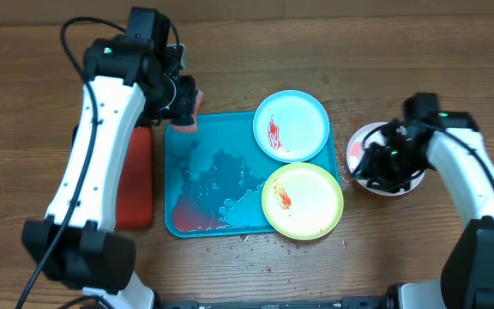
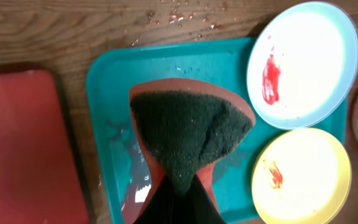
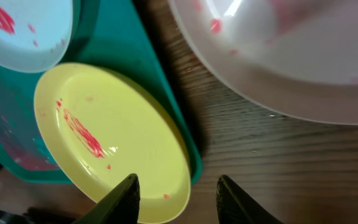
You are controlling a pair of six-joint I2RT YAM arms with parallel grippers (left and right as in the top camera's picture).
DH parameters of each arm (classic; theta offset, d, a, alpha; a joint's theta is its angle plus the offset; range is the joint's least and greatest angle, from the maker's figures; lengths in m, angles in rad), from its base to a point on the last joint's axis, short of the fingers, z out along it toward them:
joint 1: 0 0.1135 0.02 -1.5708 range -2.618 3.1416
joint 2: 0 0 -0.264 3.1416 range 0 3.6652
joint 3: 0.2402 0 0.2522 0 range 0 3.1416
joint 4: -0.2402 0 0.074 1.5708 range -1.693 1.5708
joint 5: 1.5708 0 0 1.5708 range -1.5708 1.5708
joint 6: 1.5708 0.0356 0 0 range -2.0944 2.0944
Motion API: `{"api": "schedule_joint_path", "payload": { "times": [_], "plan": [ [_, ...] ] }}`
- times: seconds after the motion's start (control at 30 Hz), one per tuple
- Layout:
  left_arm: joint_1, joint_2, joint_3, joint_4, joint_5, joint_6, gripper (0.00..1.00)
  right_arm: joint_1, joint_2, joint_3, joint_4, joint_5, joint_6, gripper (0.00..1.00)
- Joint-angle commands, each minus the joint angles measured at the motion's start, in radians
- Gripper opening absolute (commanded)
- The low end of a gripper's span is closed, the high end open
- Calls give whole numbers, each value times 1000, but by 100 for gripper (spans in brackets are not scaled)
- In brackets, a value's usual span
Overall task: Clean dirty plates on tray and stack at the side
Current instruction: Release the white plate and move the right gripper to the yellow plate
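The cyan tray holds a cyan plate and a lime green plate, both with red smears. A white-pinkish plate sits on the table right of the tray. My left gripper is shut on an orange sponge with a dark scrub face, above the tray's far left corner. My right gripper hovers open over the pinkish plate. Its fingers straddle the lime plate's rim and bare wood.
A red tray lies left of the cyan tray and also shows in the left wrist view. Wet smears and red sauce cover the cyan tray's floor. Crumbs lie on the wood in front of the tray.
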State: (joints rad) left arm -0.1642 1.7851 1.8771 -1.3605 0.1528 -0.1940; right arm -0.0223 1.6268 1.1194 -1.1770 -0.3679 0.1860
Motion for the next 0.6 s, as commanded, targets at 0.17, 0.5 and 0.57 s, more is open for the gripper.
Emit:
{"api": "schedule_joint_path", "payload": {
  "times": [0.17, 0.5, 0.57],
  "plan": [
    [-3, -114, 25, -156, -187, -128, 4, 172, -16, -134, 64, 174, 98, 41],
    [-3, -105, -3, -95, -186, -128, 4, 239, -16, -239, 201, 177, 163, 15],
    [-3, -105, -3, -97, -187, -127, 4, 241, -16, -238, 200, 177, 164, 6]
  ]
}}
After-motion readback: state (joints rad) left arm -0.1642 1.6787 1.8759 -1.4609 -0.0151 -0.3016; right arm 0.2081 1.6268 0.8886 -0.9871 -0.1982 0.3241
